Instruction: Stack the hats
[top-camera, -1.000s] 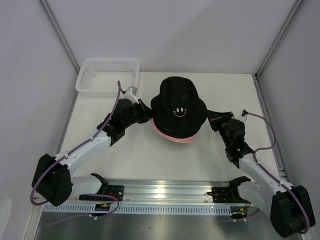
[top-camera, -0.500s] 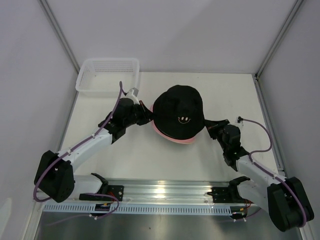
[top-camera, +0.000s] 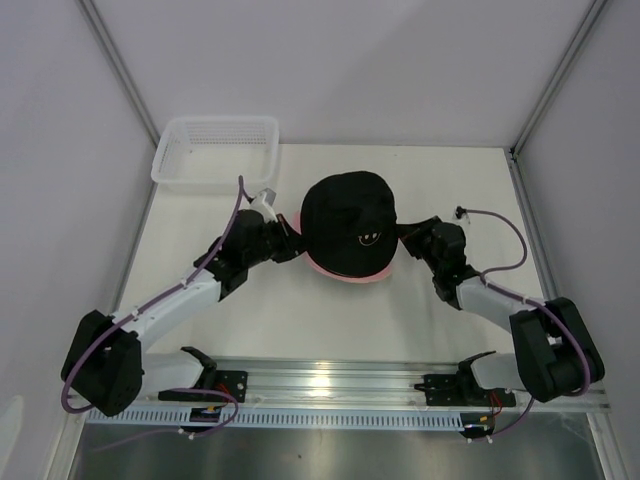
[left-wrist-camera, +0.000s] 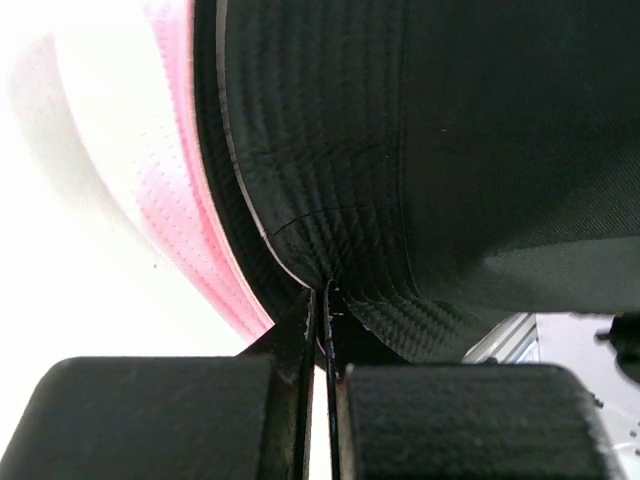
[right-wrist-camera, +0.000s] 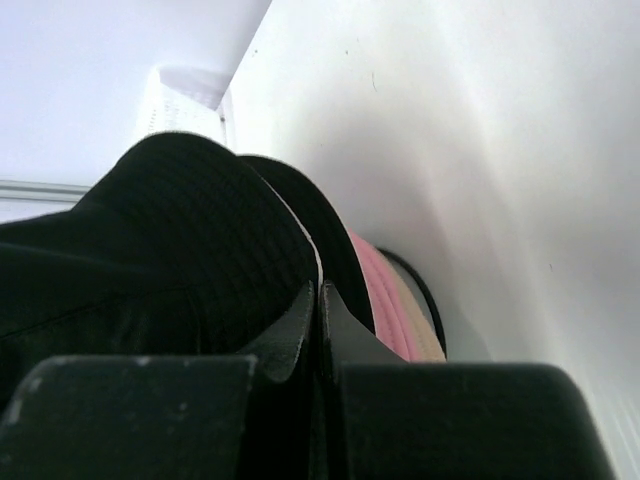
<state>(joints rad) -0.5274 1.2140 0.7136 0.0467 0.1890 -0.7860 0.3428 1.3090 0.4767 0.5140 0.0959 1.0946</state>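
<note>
Both arms are holding the black hat (top-camera: 345, 215) by opposite sides of its floppy brim (left-wrist-camera: 330, 230). The left jaws are pinching shut on the brim's left side, with the stitched black fabric squeezed flat between them. The right jaws are clamping shut on the right side in the same way.

The black hat, its small light smiling mark (top-camera: 367, 238) facing the near edge, is sitting over the middle of the surface (top-camera: 300, 320), slightly toward the far edge. It is covering a pink hat (top-camera: 350, 275), whose brim is peeking out along the near side. From the right wrist, a cream hat (right-wrist-camera: 425, 340) is showing as a thin layer just beside the pink one, with a dark rim beyond it. I cannot tell whether that rim is another hat.

A white mesh basket (top-camera: 215, 150) is standing at the far left corner, well apart from the pile. No hat is showing anywhere away from the pile.

The stacking is looking nearly finished, with the black hat going on as the top layer. Its crown is looking rumpled, and I cannot tell whether it is fully seated over the hats below. What seems to be remaining is settling it down, letting go of the brim on both sides and drawing the arms clear without dragging the pile askew.
</note>
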